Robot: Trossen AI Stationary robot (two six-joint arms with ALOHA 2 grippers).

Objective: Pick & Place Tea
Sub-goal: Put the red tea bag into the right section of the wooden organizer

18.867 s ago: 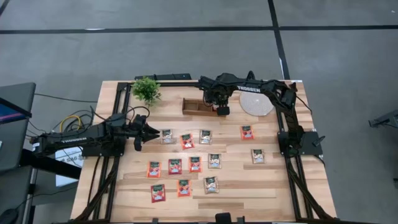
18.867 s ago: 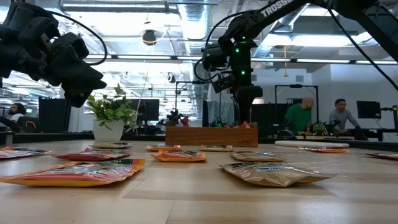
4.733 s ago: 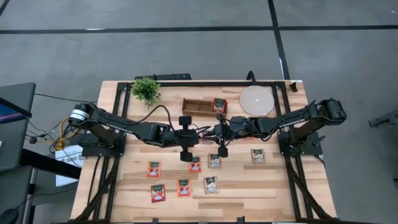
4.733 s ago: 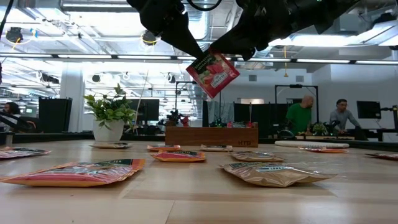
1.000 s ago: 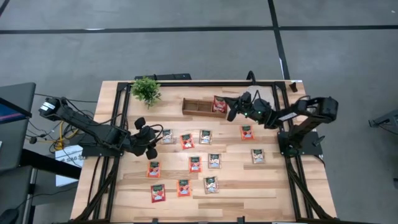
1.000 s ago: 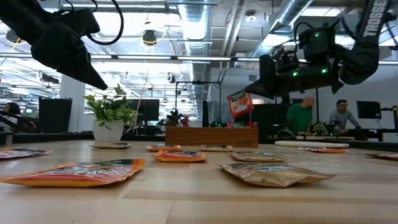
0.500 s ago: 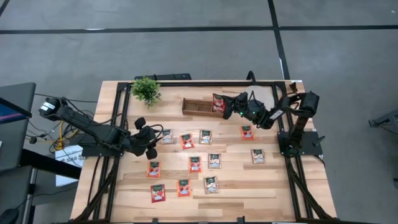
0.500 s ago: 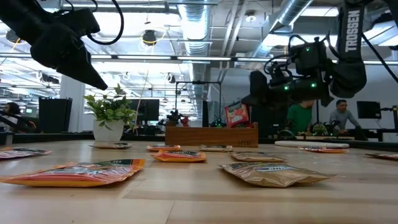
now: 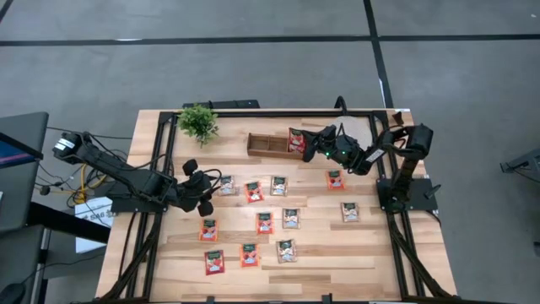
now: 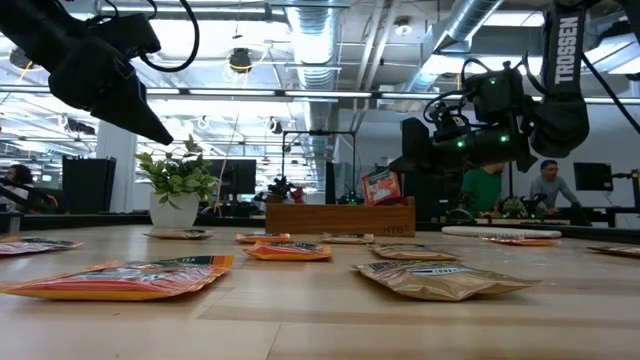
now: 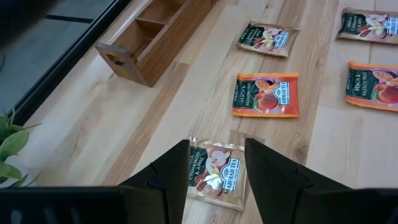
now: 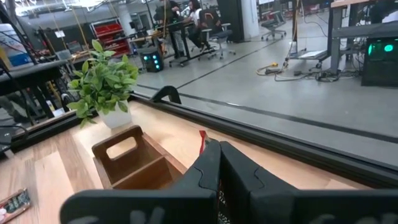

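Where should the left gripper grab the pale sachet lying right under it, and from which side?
Come straight down from above: the sachet lies flat on the table, so no face can be pinched side-on. Take it across two opposite edges. The left gripper hovers over it, open, fingers straddling it. Neighbouring sachets lie apart, so the fingers likely have room.

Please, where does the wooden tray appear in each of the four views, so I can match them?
High view: tray at the table's far side, centre, right gripper at its right end.
Low view: tray centre, seen side-on.
Left wrist view: tray beyond the left gripper.
Right wrist view: tray just ahead of the fingers.
Shared landmark: the plant beside the tray.
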